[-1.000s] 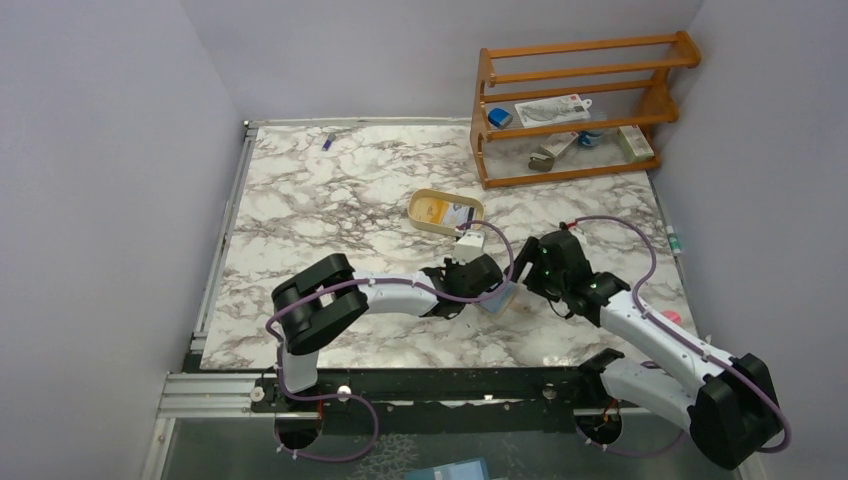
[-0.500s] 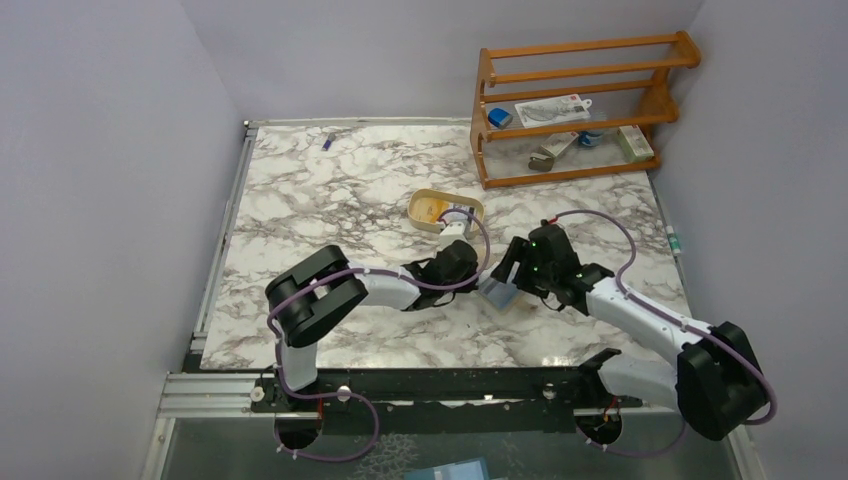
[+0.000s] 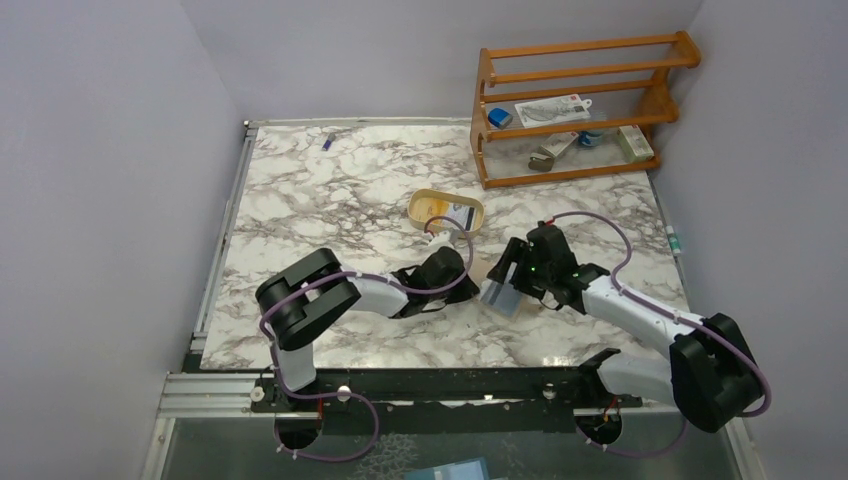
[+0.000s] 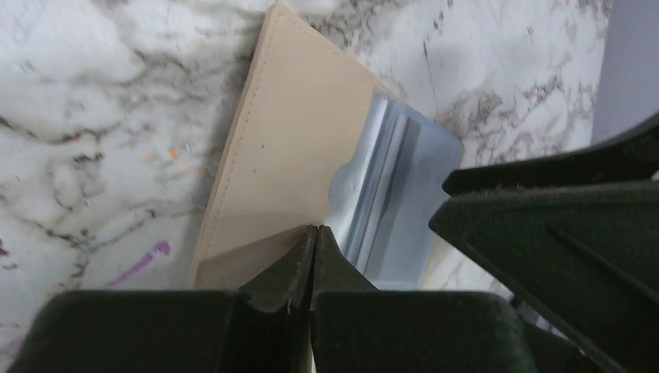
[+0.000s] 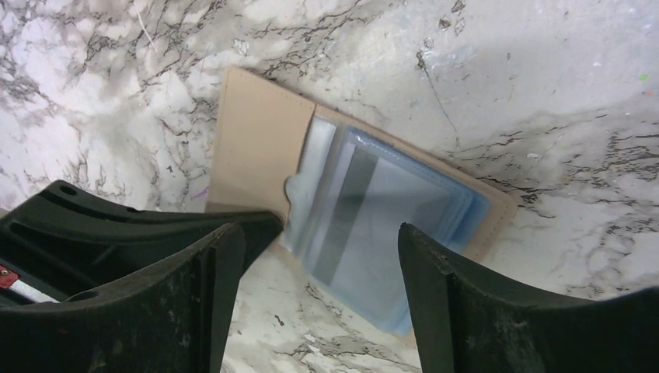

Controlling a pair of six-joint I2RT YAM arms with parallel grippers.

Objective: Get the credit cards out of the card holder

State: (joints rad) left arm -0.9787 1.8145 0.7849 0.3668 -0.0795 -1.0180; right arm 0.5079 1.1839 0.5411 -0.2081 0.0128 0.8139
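The card holder (image 5: 256, 148) lies open on the marble, a beige flap on one side and bluish-white credit cards (image 5: 381, 225) fanned in a clear pocket on the other. In the top view the card holder (image 3: 497, 292) sits between the two grippers. My left gripper (image 4: 315, 233) is shut, its tip resting at the beige card holder's (image 4: 287, 140) near edge beside the credit cards (image 4: 396, 194). My right gripper (image 5: 319, 256) hangs open just above the cards, touching nothing. In the top view the left gripper (image 3: 468, 277) and right gripper (image 3: 508, 275) stand close together.
An oval tan tray (image 3: 420, 203) with something yellow and a pale flat piece inside stands just behind the grippers. A wooden rack (image 3: 575, 110) with small items is at the back right. A small blue object (image 3: 327, 140) lies at the back left.
My right gripper has moved left, over the card holder. The left arm has drawn back to the left, its tip staying at the holder's edge.
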